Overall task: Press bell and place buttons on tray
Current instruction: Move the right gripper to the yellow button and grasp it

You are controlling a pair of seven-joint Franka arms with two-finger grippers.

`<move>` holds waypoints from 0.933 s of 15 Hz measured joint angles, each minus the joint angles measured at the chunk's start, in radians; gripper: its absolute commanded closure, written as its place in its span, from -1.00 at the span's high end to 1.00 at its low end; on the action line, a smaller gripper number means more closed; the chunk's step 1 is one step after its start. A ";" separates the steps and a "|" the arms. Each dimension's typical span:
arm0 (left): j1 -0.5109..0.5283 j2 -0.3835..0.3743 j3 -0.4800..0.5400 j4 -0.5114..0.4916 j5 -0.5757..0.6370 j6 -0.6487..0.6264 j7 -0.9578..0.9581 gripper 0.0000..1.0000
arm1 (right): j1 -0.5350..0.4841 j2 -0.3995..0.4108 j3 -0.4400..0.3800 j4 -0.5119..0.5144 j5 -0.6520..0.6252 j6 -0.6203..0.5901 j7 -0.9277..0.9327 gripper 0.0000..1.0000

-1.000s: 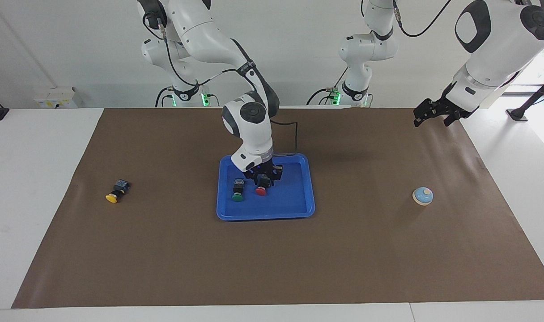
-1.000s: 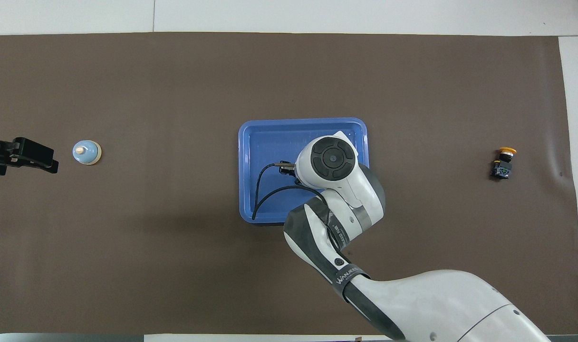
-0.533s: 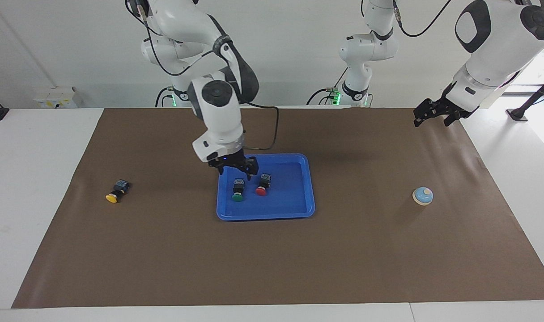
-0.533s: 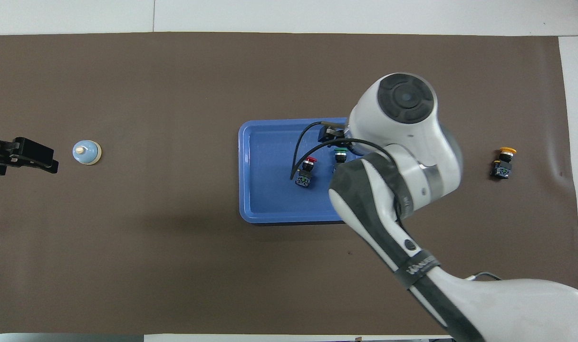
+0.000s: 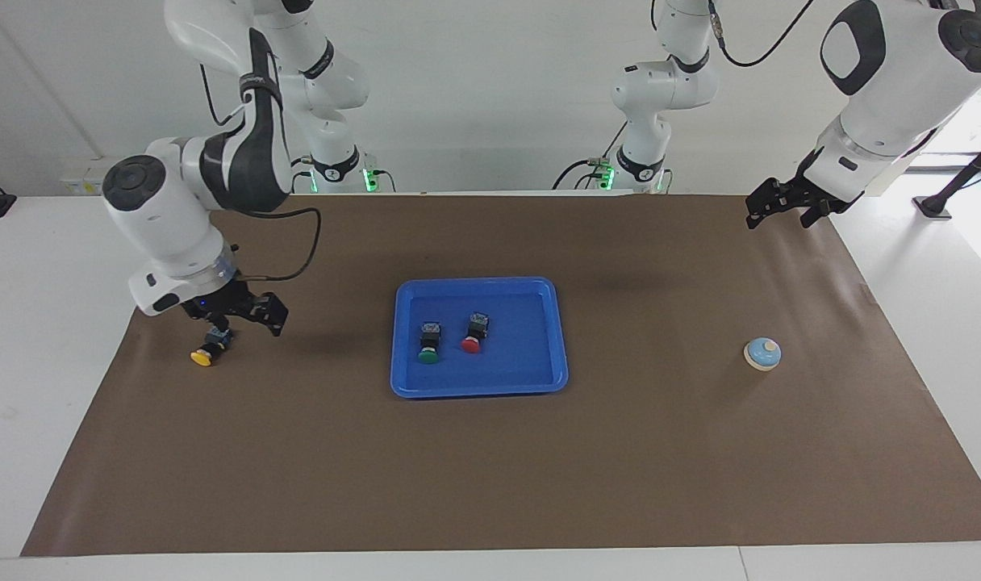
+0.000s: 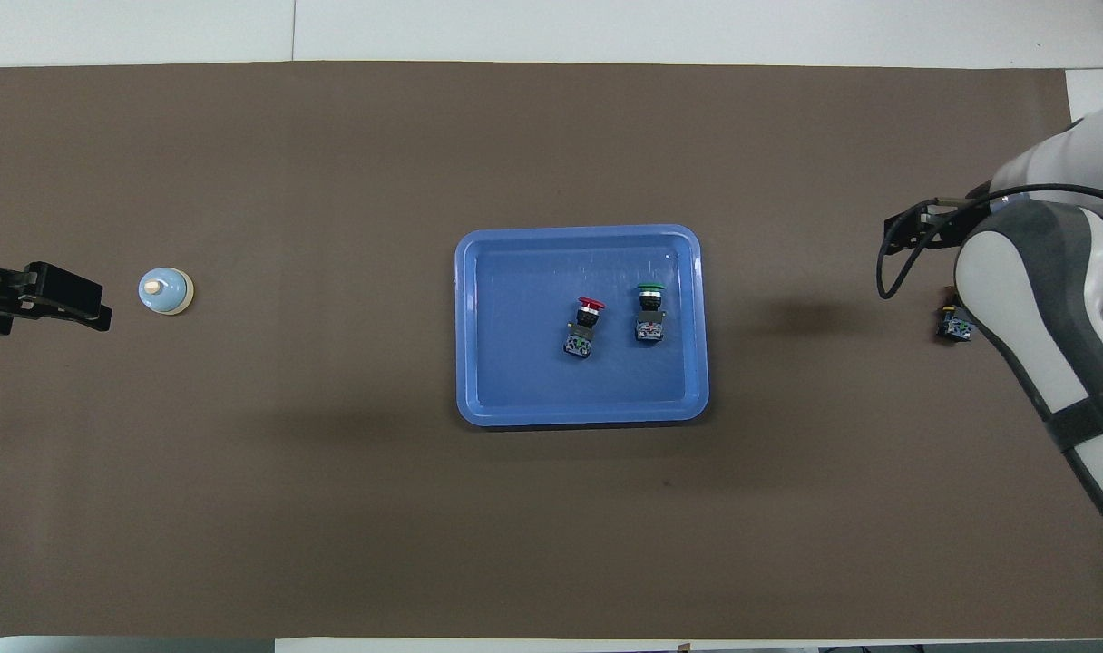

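Note:
The blue tray (image 5: 523, 363) lies mid-table and also shows in the overhead view (image 6: 515, 354). The green button (image 5: 428, 344) (image 6: 649, 313) and the red button (image 5: 472, 334) (image 6: 583, 325) lie in it on their sides. The yellow button (image 5: 206, 349) lies on the mat at the right arm's end. In the overhead view only its black body (image 6: 953, 324) shows beside the arm. My right gripper (image 5: 239, 320) is open and empty, well above the yellow button. The light-blue bell (image 5: 762, 353) (image 6: 165, 291) stands at the left arm's end. My left gripper (image 5: 785, 206) (image 6: 57, 304) waits raised over the mat's edge there.
A brown mat (image 5: 668, 460) covers the table, with white table surface (image 5: 55, 323) around it. The right arm's elbow and a loose black cable (image 5: 301, 250) hang over the mat near the yellow button.
My right gripper has let go of the red button in the tray, risen, and swung to the right arm's end over the yellow button. The left arm has not moved.

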 measured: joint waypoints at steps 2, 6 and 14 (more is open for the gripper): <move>0.000 0.000 0.000 0.000 0.000 0.000 0.000 1.00 | -0.055 -0.007 0.000 -0.082 -0.003 0.112 -0.048 1.00; 0.000 0.000 0.000 0.000 0.000 0.000 0.000 1.00 | -0.113 -0.029 0.000 -0.261 -0.007 0.316 -0.054 1.00; 0.000 0.000 0.000 0.000 0.000 0.000 0.000 1.00 | -0.173 -0.005 0.001 -0.350 -0.007 0.412 -0.054 0.50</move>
